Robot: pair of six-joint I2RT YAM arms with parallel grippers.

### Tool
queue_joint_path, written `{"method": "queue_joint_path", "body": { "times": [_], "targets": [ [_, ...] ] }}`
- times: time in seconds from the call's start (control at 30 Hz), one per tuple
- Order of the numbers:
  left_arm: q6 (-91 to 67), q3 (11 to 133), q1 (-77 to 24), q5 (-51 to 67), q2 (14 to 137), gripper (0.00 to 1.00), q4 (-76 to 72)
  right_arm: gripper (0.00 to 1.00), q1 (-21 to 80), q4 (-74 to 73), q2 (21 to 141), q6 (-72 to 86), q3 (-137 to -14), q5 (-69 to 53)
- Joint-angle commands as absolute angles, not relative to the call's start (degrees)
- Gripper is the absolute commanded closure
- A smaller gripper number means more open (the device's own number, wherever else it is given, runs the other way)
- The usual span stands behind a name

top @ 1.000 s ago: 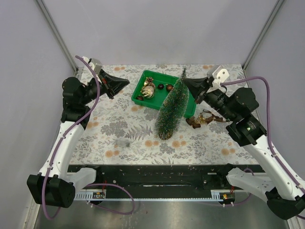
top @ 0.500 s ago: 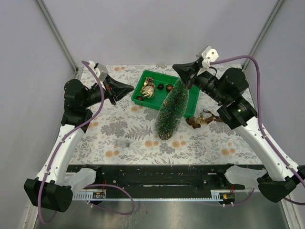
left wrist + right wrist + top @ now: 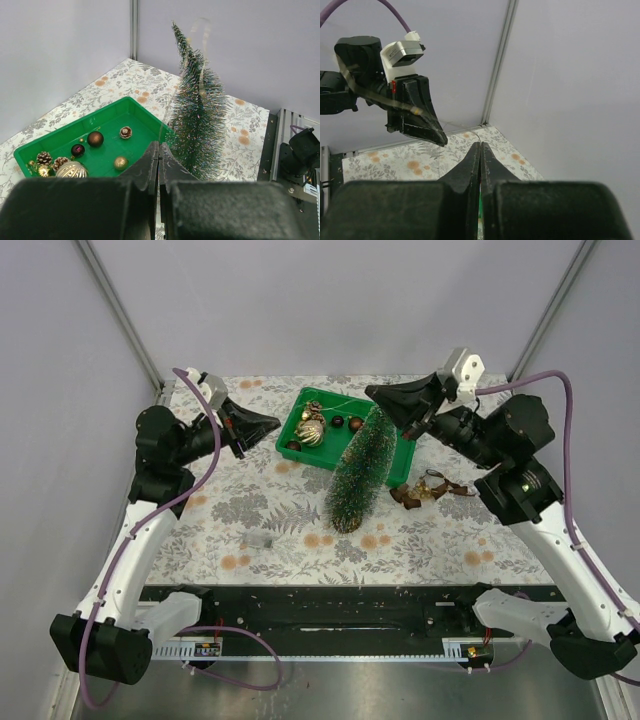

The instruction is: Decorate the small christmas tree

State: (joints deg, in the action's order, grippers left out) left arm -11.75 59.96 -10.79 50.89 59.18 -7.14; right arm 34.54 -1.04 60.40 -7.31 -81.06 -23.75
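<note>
The small christmas tree (image 3: 360, 470) stands on its wooden disc just in front of the green tray (image 3: 402, 462); it also shows in the left wrist view (image 3: 200, 125). My left gripper (image 3: 276, 424) is shut left of the tray and pinches a thin, nearly clear wire (image 3: 161, 125) that runs up onto the tree. My right gripper (image 3: 371, 393) is shut above the tree's tip and pinches the same wire (image 3: 470, 131), which leads across to the left gripper (image 3: 440, 139). Both hold it in the air.
The tray (image 3: 107, 150) holds a gold striped ball (image 3: 310, 432), pine cones and small dark and gold baubles. Brown ribbon-like ornaments (image 3: 425, 490) lie right of the tree. A small grey piece (image 3: 258, 538) lies on the floral tablecloth. Grey walls enclose three sides.
My right gripper rose from beside the tree's top to above the tray, then shifted slightly right and lower. My left gripper moved a little right toward the tray. The tree has not moved.
</note>
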Motion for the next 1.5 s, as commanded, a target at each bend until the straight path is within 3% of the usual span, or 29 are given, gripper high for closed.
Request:
{"method": "queue_joint_path", "body": {
  "times": [0.0,0.4,0.67,0.83,1.13,1.47],
  "targets": [
    [-10.3,61.1,-11.0,49.7,57.7,1.0,-8.5,1.0,34.5,-2.3,62.7,-6.1,-84.7,-30.5],
    [-9.8,64.2,-10.9,46.0,59.3,1.0,-8.8,1.0,34.5,-23.4,60.6,-15.4,-86.9,-33.3],
    [-10.4,66.4,-10.5,46.0,58.2,1.0,-8.0,1.0,34.6,-32.3,69.5,-20.3,-93.2,-2.5],
    [-9.4,66.2,-10.2,46.1,56.7,1.0,-6.5,1.0,35.5,-27.8,68.9,-24.4,-89.5,-0.6],
    [-10.7,65.1,-9.6,46.5,55.5,1.0,-7.4,1.0,35.9,-18.3,69.6,-28.2,-88.5,14.7],
    [-10.6,64.8,-9.2,46.1,55.0,1.0,-7.5,1.0,36.8,-7.6,59.2,-32.5,-77.0,-1.5]
  ]
}}
